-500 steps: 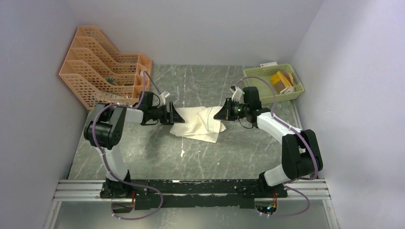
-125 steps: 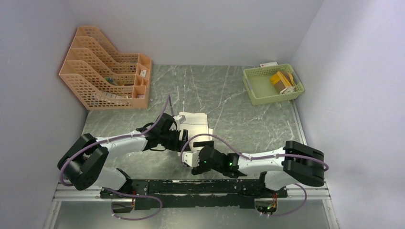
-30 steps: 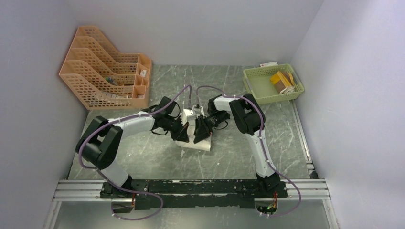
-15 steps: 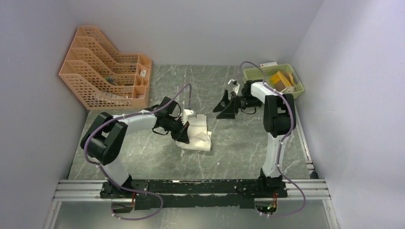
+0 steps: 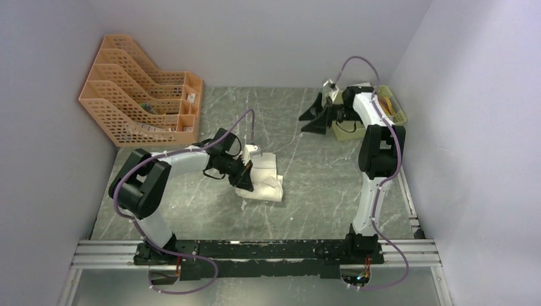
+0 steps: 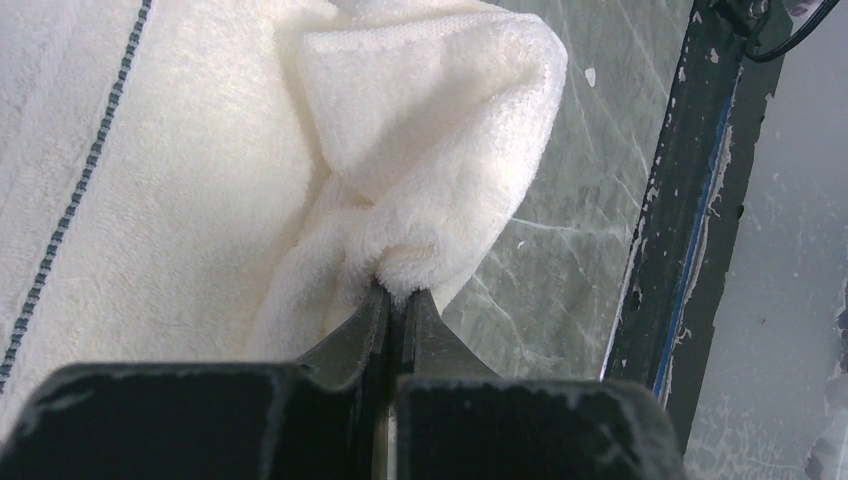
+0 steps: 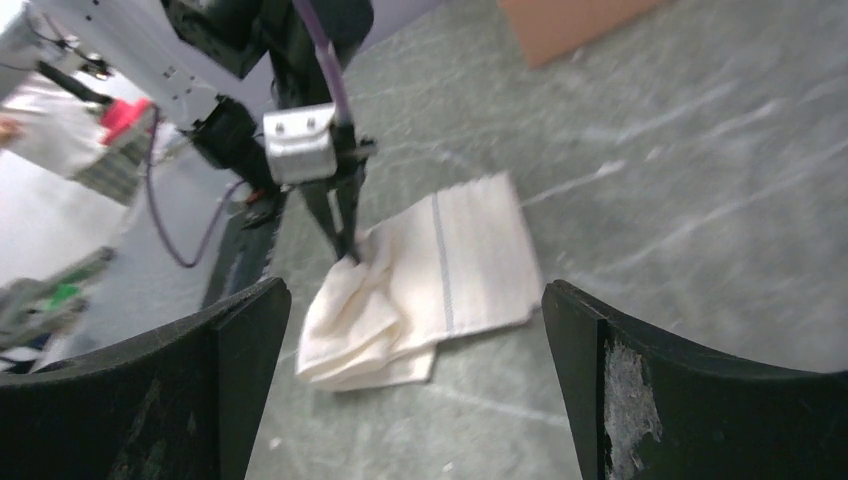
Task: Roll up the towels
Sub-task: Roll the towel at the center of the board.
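Note:
A cream-white towel [image 5: 265,180] lies partly folded on the marble tabletop, a thin grey stripe running along its flat part [image 6: 90,160]. My left gripper [image 5: 246,181] is shut on a bunched fold at the towel's edge; in the left wrist view the fingertips [image 6: 400,292] pinch thick terry cloth. My right gripper [image 5: 312,115] hangs raised at the back right, wide open and empty. In the right wrist view the towel [image 7: 450,260] and the left gripper [image 7: 345,235] lie far off between the spread fingers [image 7: 250,330].
An orange file rack [image 5: 137,95] stands at the back left. A green basket [image 5: 399,113] at the back right is mostly hidden behind the right arm. The black mounting rail [image 5: 255,252] runs along the near edge.
The right gripper opened, let go of the towel and swung up and away to the back right. The left gripper closed on the towel's fold.

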You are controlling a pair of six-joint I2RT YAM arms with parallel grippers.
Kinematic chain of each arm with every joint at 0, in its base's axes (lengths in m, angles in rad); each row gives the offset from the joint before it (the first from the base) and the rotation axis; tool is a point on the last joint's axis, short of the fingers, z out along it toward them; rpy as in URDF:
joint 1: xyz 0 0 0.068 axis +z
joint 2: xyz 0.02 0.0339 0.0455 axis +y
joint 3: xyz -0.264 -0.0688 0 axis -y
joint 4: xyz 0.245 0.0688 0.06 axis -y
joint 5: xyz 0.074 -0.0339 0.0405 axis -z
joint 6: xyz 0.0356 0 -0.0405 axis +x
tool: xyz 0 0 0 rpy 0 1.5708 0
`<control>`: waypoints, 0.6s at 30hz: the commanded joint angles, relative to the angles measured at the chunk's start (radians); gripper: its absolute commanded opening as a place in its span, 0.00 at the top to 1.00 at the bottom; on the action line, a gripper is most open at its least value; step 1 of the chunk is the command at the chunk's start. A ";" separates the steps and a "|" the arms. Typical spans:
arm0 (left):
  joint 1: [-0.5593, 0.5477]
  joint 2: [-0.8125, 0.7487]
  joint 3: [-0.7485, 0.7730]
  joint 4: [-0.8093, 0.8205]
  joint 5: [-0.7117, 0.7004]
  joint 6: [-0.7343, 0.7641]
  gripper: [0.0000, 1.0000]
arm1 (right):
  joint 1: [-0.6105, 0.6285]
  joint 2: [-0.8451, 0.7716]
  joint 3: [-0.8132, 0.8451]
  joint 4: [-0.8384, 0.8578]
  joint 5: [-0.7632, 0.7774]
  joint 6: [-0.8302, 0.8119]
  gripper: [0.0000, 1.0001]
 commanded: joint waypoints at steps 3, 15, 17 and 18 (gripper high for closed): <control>0.005 0.012 0.031 -0.003 0.043 0.008 0.93 | 0.006 0.052 0.429 0.009 -0.023 0.185 0.00; 0.016 -0.014 0.034 -0.009 0.024 0.012 0.93 | 0.122 -0.224 0.146 1.140 0.994 1.233 0.00; 0.018 -0.024 0.031 -0.009 0.013 0.010 0.93 | 0.112 -0.290 0.000 1.316 0.977 1.353 0.00; 0.020 -0.027 0.030 -0.007 0.006 0.008 0.93 | 0.086 -0.336 -0.106 1.477 0.932 1.448 0.00</control>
